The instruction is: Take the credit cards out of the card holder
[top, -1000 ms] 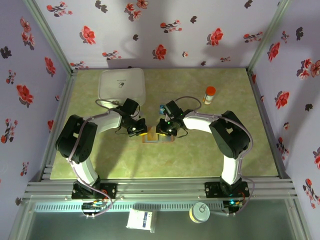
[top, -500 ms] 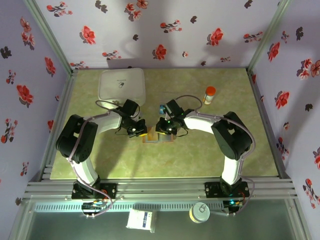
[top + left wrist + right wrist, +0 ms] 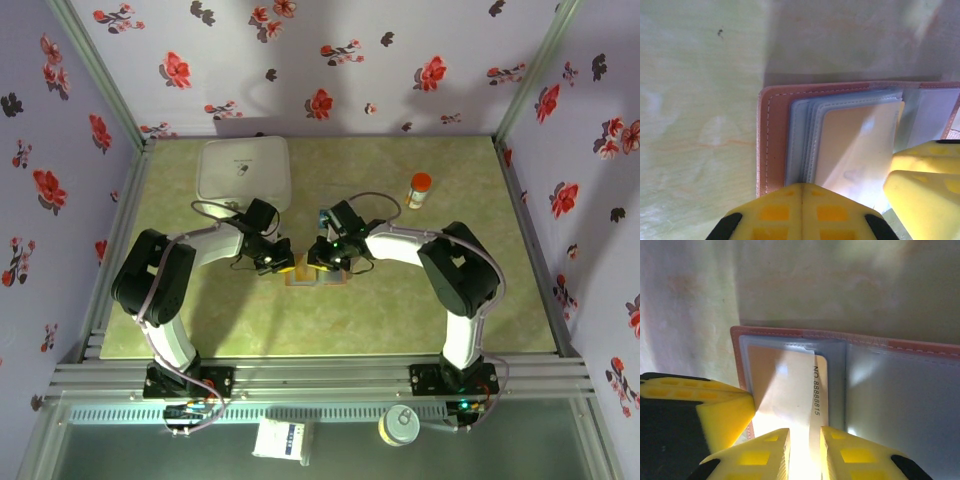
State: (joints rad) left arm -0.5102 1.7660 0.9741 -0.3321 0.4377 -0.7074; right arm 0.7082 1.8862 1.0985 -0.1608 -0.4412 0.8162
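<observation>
The card holder (image 3: 312, 279) lies open on the table between both arms, tan leather rim (image 3: 774, 140) outside, grey-blue sleeves (image 3: 900, 400) inside. A pale yellow-orange credit card (image 3: 785, 390) printed "NO 88888815" sits in the left half's clear sleeve, its right strip poking out. My left gripper (image 3: 802, 189) is shut, its joined tips at the wallet's left part over the sleeves. My right gripper (image 3: 805, 442) stands just over the card with a narrow gap between its fingers, the card's bright face showing through. The two grippers (image 3: 283, 264) (image 3: 322, 262) almost touch. Other cards are hidden.
A white rounded box (image 3: 245, 170) sits at the back left, close behind my left arm. A small bottle with an orange cap (image 3: 419, 189) stands at the back right. Flowered walls enclose the green table top (image 3: 430, 310) on three sides.
My right gripper has edged slightly left over the wallet, closer to the left gripper. The left arm and the wallet look unmoved.
</observation>
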